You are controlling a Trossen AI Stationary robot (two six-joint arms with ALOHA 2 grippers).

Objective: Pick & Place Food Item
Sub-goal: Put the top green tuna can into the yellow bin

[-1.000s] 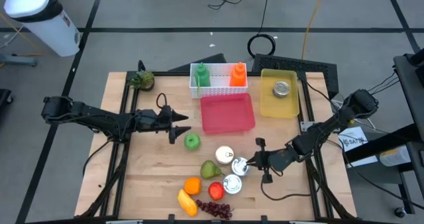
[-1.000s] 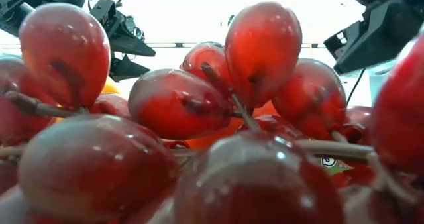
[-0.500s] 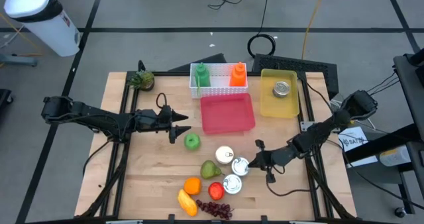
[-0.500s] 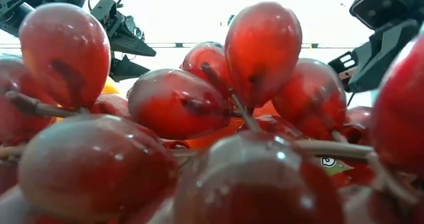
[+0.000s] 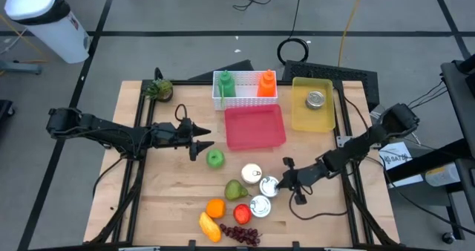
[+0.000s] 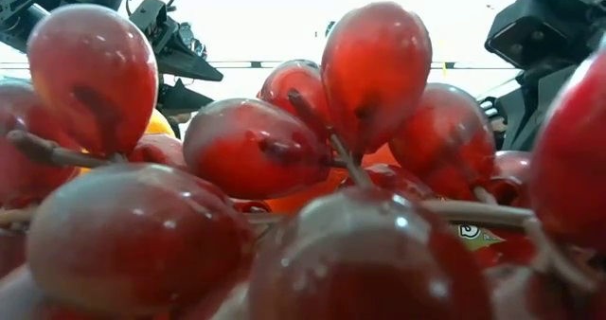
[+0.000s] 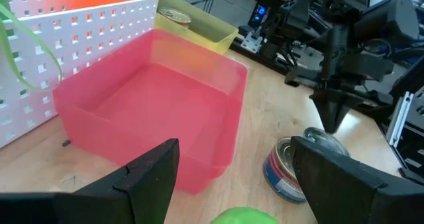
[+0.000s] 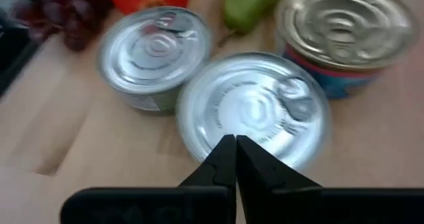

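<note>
Three tins stand close together right of centre: one, a middle one and a near one. My right gripper is shut, its tips at the middle tin's right rim, slanting down from the table's right. A green apple sits on the wood just in front of my left gripper, which hangs open above the table and touches nothing. In the left wrist view the apple shows low between the spread fingers. A red tray lies beyond it. My right gripper's shut fingertips stand over the edge of the middle tin's lid, coming slanting down from the table's right. Whether they touch the lid I cannot tell. The tin stands upright on the table.
A pear, an orange, a red fruit, a yellow piece and grapes lie near the front edge; the grapes fill the low view. A yellow tray holds a tin; a white basket holds two bottles.
My right gripper has sunk and tipped further down, edging toward the table's left, closer to the middle tin. The left arm has kept still.
</note>
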